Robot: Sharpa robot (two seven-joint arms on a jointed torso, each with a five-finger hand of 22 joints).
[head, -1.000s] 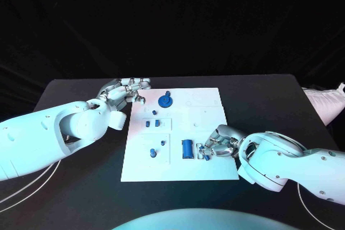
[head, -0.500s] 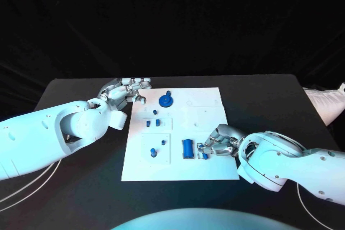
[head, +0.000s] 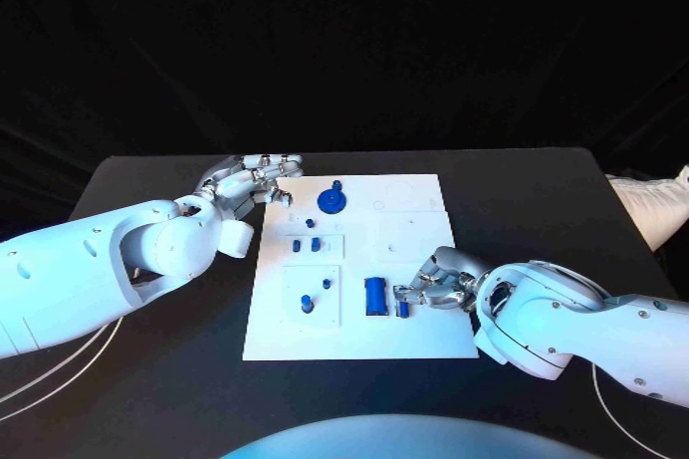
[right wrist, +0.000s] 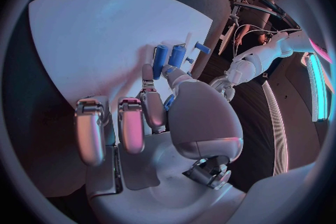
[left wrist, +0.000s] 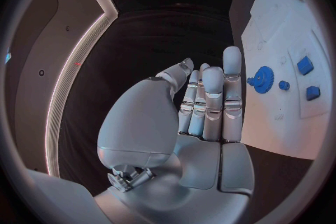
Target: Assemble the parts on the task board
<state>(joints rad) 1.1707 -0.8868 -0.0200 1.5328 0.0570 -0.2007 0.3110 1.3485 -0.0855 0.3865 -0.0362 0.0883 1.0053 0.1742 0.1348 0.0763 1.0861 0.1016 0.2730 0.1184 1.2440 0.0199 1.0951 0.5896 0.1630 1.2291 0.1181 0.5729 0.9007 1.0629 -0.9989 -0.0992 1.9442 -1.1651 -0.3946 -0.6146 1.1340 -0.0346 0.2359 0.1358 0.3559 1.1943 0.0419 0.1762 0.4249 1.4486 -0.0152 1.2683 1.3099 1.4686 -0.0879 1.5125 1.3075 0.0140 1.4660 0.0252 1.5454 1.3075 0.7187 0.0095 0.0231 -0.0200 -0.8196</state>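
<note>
Head view findings, largest item first: the black table (head: pixel 158 190) carries the white board (head: pixel 416 330) at its middle, with both arms reaching in. The left hand (head: pixel 247 183) rests just off the board's far left corner, fingers straight and side by side in the left wrist view, holding nothing and touching no part; judged to be parked clear of the work. The right hand (head: pixel 431 288) sits over the board's near right area, fingers curled in toward a small blue piece (head: pixel 403 306) at its fingertips (right wrist: pixel 147 74). That piece is truly pinched, not merely touched. Just beyond those fingertips stands the long blue cylinder (head: pixel 374 296), lying flat on the board, close enough that the small piece is judged to be meant for a seat beside it. Well away from the right hand, nearer the left hand's fingertips, sits the blue gear (head: pixel 332 199), with a small peg (head: pixel 311 223) and a pair of blue blocks (head: pixel 303 246) between it and the near edge; another small blue piece (head: pixel 306 302) lies further toward the near edge. No brand, label or legible writing is visible on board, parts or arms.
</note>
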